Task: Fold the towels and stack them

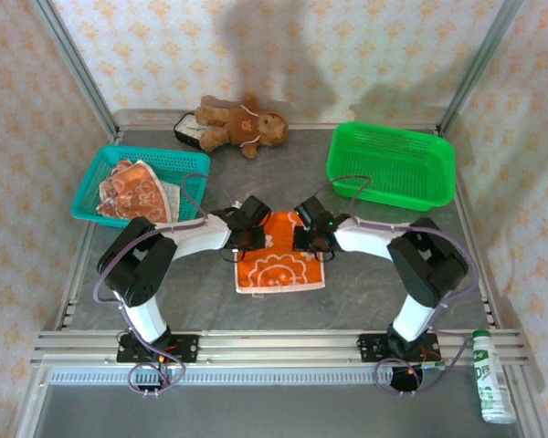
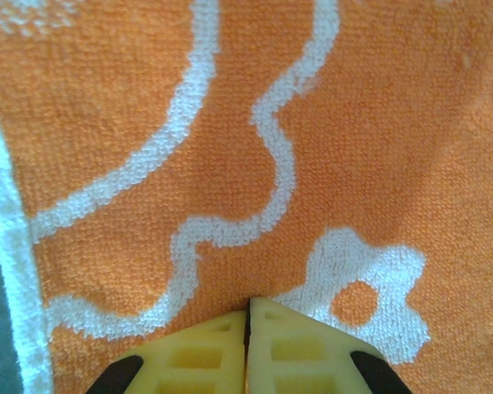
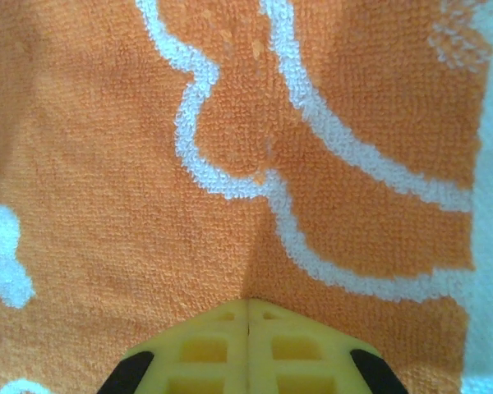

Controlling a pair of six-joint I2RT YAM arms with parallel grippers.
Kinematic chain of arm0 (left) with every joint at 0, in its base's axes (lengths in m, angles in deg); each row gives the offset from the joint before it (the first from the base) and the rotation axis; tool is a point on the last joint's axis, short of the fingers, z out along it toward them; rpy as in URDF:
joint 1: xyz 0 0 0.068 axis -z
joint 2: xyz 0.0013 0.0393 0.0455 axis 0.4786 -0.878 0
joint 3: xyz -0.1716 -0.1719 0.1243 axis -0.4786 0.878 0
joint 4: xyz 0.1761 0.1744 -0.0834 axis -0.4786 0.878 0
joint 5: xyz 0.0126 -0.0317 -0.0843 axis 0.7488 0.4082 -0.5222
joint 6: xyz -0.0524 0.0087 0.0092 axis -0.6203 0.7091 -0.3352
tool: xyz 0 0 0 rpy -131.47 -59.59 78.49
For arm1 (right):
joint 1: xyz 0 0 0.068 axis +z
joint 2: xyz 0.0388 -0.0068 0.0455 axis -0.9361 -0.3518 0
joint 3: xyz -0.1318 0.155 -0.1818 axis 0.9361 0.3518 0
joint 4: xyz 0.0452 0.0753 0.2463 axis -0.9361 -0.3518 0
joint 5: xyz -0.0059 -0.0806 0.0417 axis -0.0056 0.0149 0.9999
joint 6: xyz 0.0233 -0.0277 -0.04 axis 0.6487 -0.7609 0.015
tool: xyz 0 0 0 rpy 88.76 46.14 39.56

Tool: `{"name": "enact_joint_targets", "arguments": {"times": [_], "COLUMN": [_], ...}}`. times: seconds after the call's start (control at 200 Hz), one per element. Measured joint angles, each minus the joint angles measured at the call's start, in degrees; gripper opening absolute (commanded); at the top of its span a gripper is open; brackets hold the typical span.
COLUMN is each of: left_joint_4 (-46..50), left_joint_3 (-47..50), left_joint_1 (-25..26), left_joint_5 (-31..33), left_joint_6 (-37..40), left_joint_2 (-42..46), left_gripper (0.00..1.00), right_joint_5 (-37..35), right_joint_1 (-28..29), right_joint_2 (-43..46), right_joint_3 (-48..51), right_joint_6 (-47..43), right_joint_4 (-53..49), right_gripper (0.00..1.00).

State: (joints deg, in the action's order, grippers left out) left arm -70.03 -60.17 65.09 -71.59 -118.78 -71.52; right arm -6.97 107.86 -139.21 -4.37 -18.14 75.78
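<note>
Folding the first cloth looks to be the step in hand: at the left a teal basket (image 1: 89, 187) holds the waiting towels (image 1: 135, 190), while the orange towel (image 1: 279, 263) lies flat mid-table between the arms. The left gripper (image 2: 248, 309) is closed over the left of its middle and the right gripper (image 3: 247, 302) over the right, each on flat cloth, with no crease nipped. Next, both far corners need a grip, a level lift and carry toward the near edge.

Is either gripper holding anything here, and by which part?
Both are shut on the orange towel: neither gripper holds it, both are just over its flat middle part.
</note>
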Motion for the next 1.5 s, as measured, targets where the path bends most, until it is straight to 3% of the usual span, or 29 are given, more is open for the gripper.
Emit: {"name": "enact_joint_targets", "arguments": {"times": [0.28, 0.621, 0.901, 1.161, 1.501], "left_joint_4": [2.0, 11.6, 12.0, 10.8, 9.6], "left_joint_3": [3.3, -4.5, -5.1, -5.1, -8.2], "left_joint_1": [5.2, 2.8, -4.6, -5.9, -6.1], "left_joint_5": [-0.5, 4.5, 5.8, 5.7, 6.5], "left_joint_6": [-4.0, -1.3, 1.3, 3.1, 5.8], "left_joint_2": [4.0, 8.0, 8.6, 1.4, -4.6], "left_gripper": [0.08, 0.09, 0.07, 0.06, 0.06], "right_joint_5": [-0.4, -8.8, -9.0, -7.5, -7.5], "right_joint_1": [1.5, 0.9, -4.2, -5.5, -7.2], "right_joint_2": [10.1, 14.6, 4.5, -5.7, -8.0], "right_joint_3": [8.1, 0.4, -9.7, -11.5, -11.5], "right_joint_6": [4.1, 3.9, -0.3, -2.6, -3.8], "right_joint_4": [-3.9, -9.2, -9.6, -9.0, -6.8], "right_gripper": [0.0, 0.0, 0.0, 0.0, 0.0]}}
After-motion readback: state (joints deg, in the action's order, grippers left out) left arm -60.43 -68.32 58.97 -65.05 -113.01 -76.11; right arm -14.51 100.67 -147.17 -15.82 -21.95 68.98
